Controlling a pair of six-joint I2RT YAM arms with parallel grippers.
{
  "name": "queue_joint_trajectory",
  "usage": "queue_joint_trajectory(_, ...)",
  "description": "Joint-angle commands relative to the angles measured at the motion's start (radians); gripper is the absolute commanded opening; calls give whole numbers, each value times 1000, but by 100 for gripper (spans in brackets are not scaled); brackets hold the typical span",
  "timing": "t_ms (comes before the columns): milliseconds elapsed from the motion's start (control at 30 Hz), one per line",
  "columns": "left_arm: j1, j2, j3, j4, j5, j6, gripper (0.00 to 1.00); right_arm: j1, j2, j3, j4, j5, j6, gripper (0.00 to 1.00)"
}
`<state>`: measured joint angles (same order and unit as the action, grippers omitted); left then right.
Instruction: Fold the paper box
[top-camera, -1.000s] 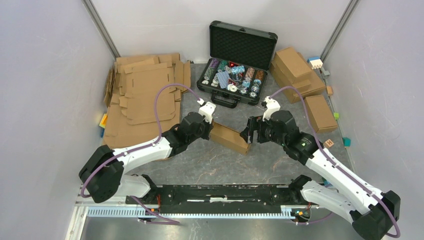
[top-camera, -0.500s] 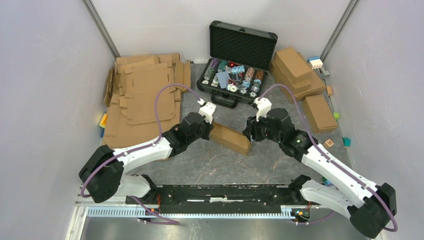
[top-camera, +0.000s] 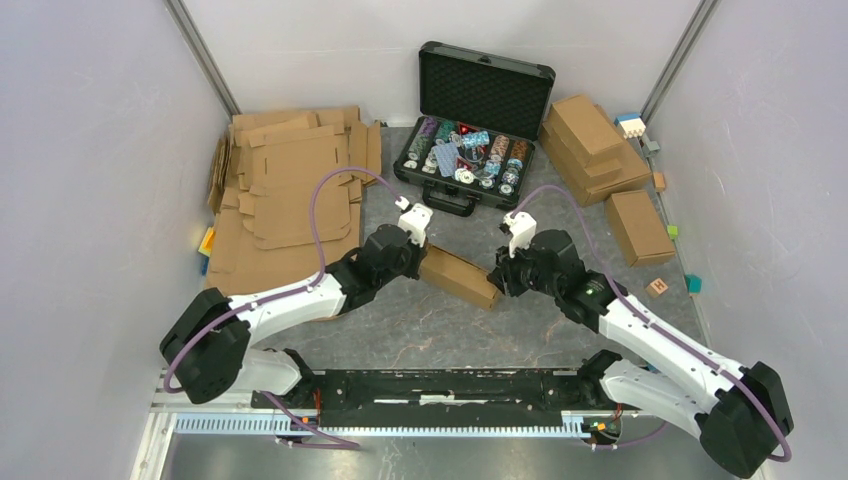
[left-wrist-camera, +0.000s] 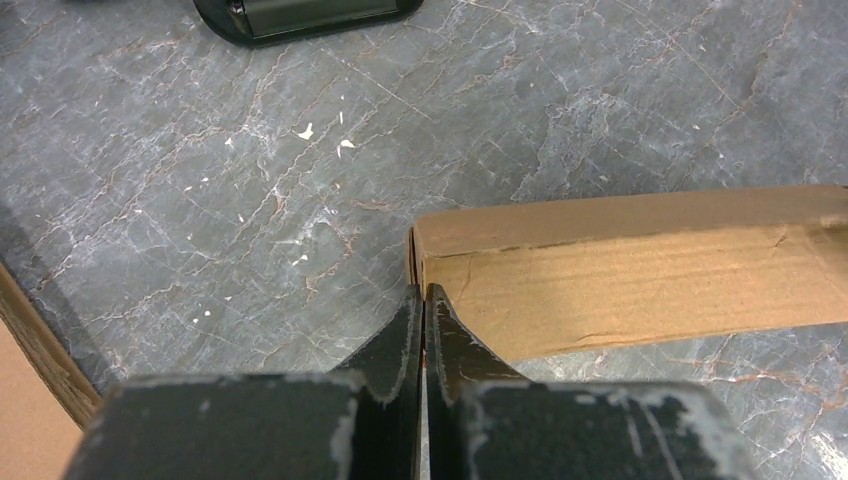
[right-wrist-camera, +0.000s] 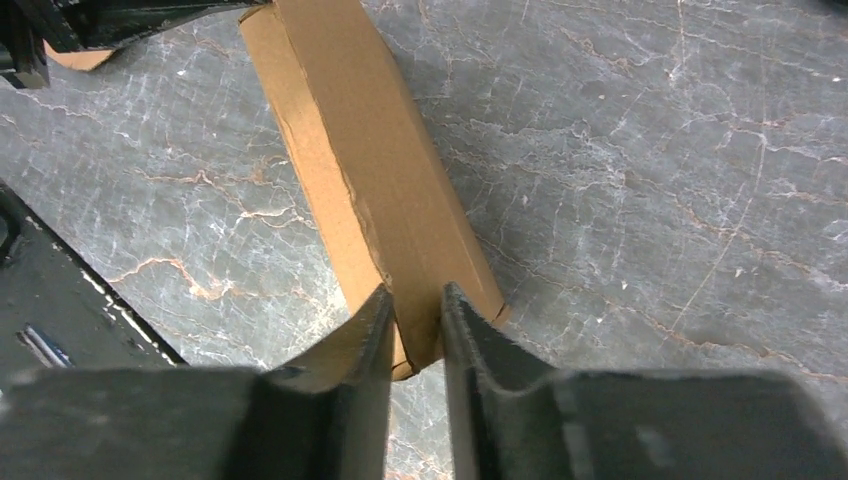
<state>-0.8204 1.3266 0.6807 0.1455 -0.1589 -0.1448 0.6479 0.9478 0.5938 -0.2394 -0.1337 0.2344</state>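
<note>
The paper box (top-camera: 458, 276) is raised above the grey marbled worktop (top-camera: 450, 330), in the middle between the two arms and just in front of the open black case (top-camera: 480, 100). It is plain brown corrugated cardboard, unprinted, folded up into a long, narrow, shallow shape that sits slantwise, with one end towards each claw. The right wrist view shows a ragged crease along its upper long edge (right-wrist-camera: 370, 170).

The left claw (left-wrist-camera: 422, 305) is pressed closed, with only a hairline between its fingers. Its tips touch the box's end corner (left-wrist-camera: 415, 260) (whether a thin cardboard edge is pinched there, I cannot tell). The right claw (right-wrist-camera: 415, 300) is narrowed onto the opposite end, with cardboard filling the slim gap between its fingers (right-wrist-camera: 368, 330).
</note>
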Motion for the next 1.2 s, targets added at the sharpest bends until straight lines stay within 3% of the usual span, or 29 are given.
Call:
queue_joint_trajectory(0, -14, 23, 20, 2, 6, -13, 2, 2, 8, -42, 12, -33, -13, 39)
queue_joint_trajectory(267, -17, 25, 21, 2, 2, -12, 2, 1, -32, 27, -29, -35, -61, 54)
queue_joint_trajectory(400, -17, 22, 20, 1, 1, -10, 2, 1, -20, 89, -46, -31, -81, 76)
queue_joint_trajectory(500, -17, 21, 19, 3, -2, -10, 2, 2, -18, 116, -34, -23, -86, 78)
queue_joint_trajectory(600, -17, 19, 19, 2, -2, -10, 2, 2, -14, 121, -8, -65, -82, 72)
queue_joint_trajectory(800, -18, 20, 20, 2, -2, -9, 2, 2, 5, 65, 32, -127, -59, 48)
queue_joint_trajectory(1167, -19, 27, 25, -1, 0, -11, 2, 2, 12, -49, 64, -142, -59, 28)
